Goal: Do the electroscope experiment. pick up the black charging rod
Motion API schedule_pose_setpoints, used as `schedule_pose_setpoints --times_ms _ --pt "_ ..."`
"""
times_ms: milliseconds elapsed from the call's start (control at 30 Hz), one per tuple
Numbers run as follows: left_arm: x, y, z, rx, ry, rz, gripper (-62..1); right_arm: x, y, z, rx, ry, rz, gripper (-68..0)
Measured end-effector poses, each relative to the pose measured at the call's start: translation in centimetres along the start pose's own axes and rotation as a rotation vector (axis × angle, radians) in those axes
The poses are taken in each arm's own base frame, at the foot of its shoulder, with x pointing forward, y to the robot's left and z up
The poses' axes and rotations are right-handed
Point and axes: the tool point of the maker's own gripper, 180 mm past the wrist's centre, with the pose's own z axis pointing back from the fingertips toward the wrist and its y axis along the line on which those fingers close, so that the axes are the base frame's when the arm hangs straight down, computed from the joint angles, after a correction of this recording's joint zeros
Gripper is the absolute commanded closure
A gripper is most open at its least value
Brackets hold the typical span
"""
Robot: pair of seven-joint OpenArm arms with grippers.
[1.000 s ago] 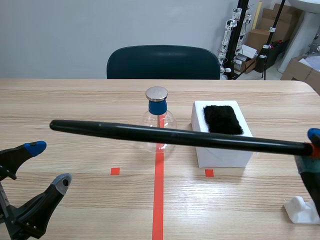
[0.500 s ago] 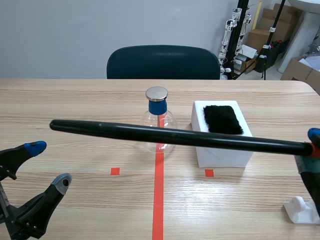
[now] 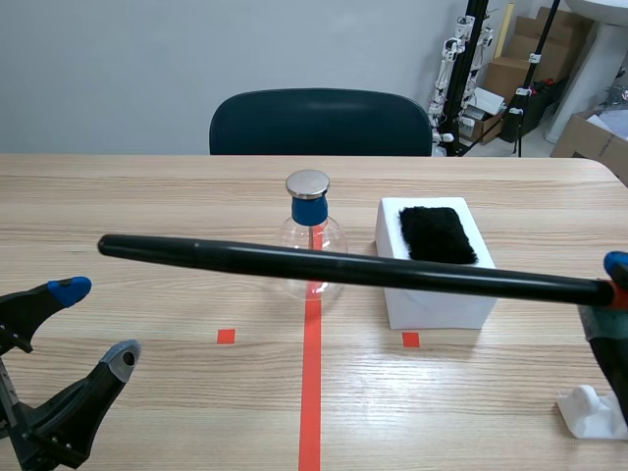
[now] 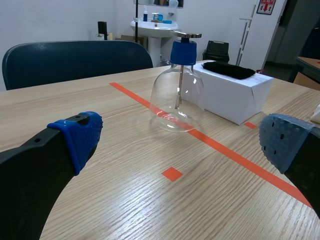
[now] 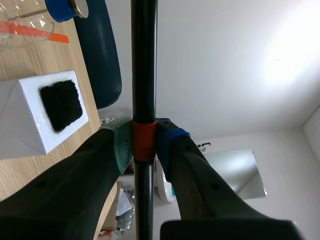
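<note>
Nearest the robot, the left jaws sit low over the surface [image 3: 147,392], spread wide with nothing between their blue pads [image 4: 80,135]. They hold no part in the grip. Just under the right jaws a small white plastic rest [image 3: 589,412] lies on the surface with nothing on it.

The right jaws are pinching the black charging rod [image 3: 343,267] at its orange band [image 5: 144,141], one pad [image 5: 122,145] pressed to each side. From that grip the rod runs out long and nearly level toward the left arm's side, clear of the surface, with its free tip hanging well above the level of the left jaws.

Beyond the rod, ahead of the left jaws, stands the electroscope flask [image 3: 312,240], clear glass with a blue collar and a metal disc on top. The rod crosses in front of it; whether it hangs short of the glass or over it I cannot tell. Beside the flask is the white box [image 3: 432,299] with the black fur pad [image 3: 437,234] on its top. A dark chair [image 3: 320,123] stands behind the far edge.

As I judge it, the pick-up itself is done: the rod is lifted and held firmly. What is left belongs to the wider experiment, likely rubbing the rod on the fur and bringing it to the disc.
</note>
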Motion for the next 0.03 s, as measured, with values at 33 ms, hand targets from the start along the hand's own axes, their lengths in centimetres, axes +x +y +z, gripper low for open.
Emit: schedule_pose_setpoints --times_ms 33 --pt "0.00 0.00 0.00 0.000 0.000 0.000 -62.3 0.00 0.00 0.00 0.000 0.000 0.000 0.0"
